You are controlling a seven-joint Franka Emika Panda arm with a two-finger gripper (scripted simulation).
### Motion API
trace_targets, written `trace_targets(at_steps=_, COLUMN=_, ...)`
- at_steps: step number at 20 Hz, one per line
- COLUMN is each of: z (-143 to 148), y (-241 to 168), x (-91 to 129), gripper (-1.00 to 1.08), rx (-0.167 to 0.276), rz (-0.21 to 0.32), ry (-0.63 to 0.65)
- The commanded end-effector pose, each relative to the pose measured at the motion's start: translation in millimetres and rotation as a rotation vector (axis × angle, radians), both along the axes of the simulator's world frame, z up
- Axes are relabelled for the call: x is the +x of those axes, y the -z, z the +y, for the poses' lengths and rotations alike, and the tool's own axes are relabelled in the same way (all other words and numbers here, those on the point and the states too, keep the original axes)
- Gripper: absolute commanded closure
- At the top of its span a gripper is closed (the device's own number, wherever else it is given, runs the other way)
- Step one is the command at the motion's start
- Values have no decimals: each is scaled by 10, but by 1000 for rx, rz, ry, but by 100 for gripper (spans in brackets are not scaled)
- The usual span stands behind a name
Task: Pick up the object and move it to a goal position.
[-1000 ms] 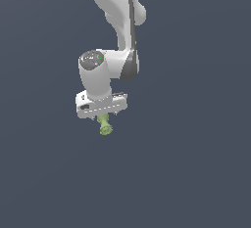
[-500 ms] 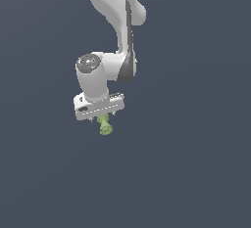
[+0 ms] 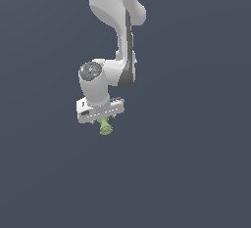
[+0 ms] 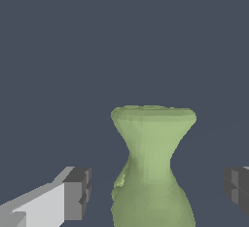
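Close up in the wrist view, the light-green spool-shaped object [image 4: 151, 167] stands between the two dark pincer fingertips [image 4: 78, 194]. There is a gap on each side, so I cannot tell if the pincer [image 4: 158, 192] is gripping it. In the exterior view, the spool sticks out just under the pincer at the end of the white robot arm [image 3: 115, 21], with plain dark grey all around.

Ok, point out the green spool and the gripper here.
Spool [image 4: 151, 167], wrist view: on its narrow waist.
Gripper [image 3: 104, 120], exterior view: midway between the fingertips, just under the white hand.
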State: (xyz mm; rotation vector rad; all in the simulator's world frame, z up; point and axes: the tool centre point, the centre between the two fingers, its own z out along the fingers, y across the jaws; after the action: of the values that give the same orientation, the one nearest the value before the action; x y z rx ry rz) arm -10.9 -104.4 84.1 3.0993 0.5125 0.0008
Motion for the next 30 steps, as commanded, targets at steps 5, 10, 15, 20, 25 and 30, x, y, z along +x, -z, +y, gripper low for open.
trace_targets(at_steps=5, z=-1, y=223, x=0, gripper=-92, rx=0, rz=0, ry=-2)
trace_targets(at_steps=10, z=-3, y=230, x=5, gripper=108, rx=0, rz=0, ry=-2)
trace_targets(at_steps=15, z=-3, y=230, x=5, gripper=108, rx=0, rz=0, ry=-2)
trace_targets(at_steps=20, z=11, y=225, x=1, gripper=108, rx=0, rz=0, ry=-2)
trace_targets(at_steps=25, z=123, y=193, x=-52, gripper=108, rx=0, rz=0, ry=-2)
trace_targets(at_steps=30, z=377, y=120, x=-171, gripper=108, rx=0, rz=0, ry=-2)
